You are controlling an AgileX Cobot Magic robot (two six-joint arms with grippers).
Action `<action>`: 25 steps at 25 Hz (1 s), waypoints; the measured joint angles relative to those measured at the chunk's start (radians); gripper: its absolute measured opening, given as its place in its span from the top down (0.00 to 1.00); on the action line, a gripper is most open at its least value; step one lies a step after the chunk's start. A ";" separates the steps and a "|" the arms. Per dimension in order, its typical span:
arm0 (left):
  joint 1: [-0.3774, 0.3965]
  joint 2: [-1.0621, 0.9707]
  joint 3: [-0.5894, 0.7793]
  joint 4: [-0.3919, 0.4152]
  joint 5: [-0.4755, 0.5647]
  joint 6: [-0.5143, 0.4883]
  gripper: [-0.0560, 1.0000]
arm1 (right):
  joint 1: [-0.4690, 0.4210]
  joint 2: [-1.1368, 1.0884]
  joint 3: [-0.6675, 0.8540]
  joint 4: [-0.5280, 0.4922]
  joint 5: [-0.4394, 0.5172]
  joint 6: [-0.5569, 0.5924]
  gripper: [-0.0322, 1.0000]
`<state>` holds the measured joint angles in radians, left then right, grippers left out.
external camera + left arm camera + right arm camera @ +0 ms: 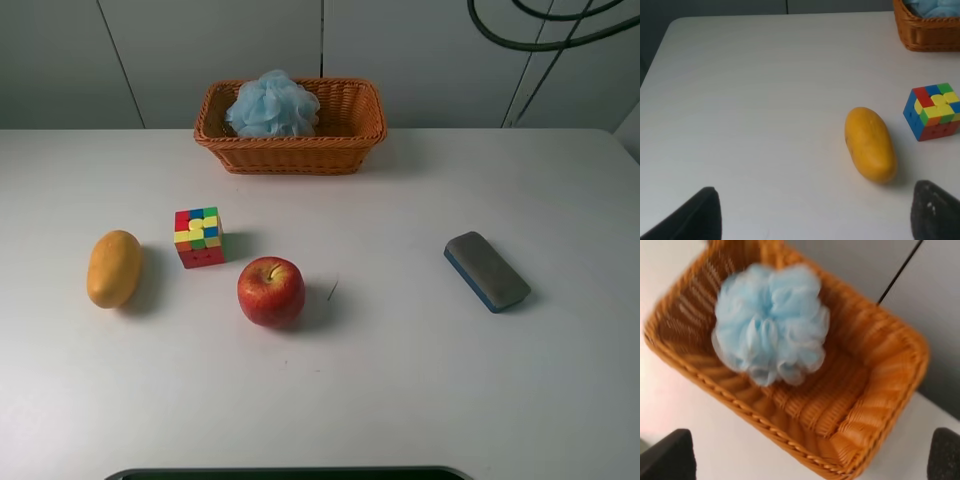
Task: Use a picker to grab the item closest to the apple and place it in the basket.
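Note:
A red apple [270, 291] sits on the white table, left of centre. A multicoloured puzzle cube [198, 237] stands closest to it, up and to its left; it also shows in the left wrist view [934, 111]. A wicker basket [290, 150] at the back holds a light blue bath puff [272, 105]. Neither arm shows in the exterior view. My left gripper [815, 220] is open and empty, with a yellow mango [870, 144] in front of it. My right gripper [807, 460] is open and empty, looking down on the basket [880, 415] and the puff [770, 322].
The mango [114, 268] lies at the far left of the table. A grey and blue board eraser [486, 270] lies at the right. A thin small dark mark [332, 290] sits just right of the apple. A dark edge [290, 472] runs along the table's front.

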<state>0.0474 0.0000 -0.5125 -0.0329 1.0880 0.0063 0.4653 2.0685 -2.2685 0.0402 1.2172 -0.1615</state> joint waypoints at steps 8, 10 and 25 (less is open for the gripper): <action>0.000 0.000 0.000 0.000 0.000 0.000 0.26 | 0.000 -0.341 0.191 -0.002 -0.002 0.037 0.29; 0.000 0.000 0.000 0.000 0.000 0.000 0.26 | 0.000 -0.463 0.307 -0.002 0.000 0.038 0.29; 0.000 0.000 0.000 0.000 0.000 0.000 0.26 | -0.006 -1.239 1.089 0.008 0.004 0.047 0.29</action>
<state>0.0474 0.0000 -0.5125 -0.0329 1.0880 0.0063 0.4589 0.8294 -1.1799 0.0480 1.2211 -0.1143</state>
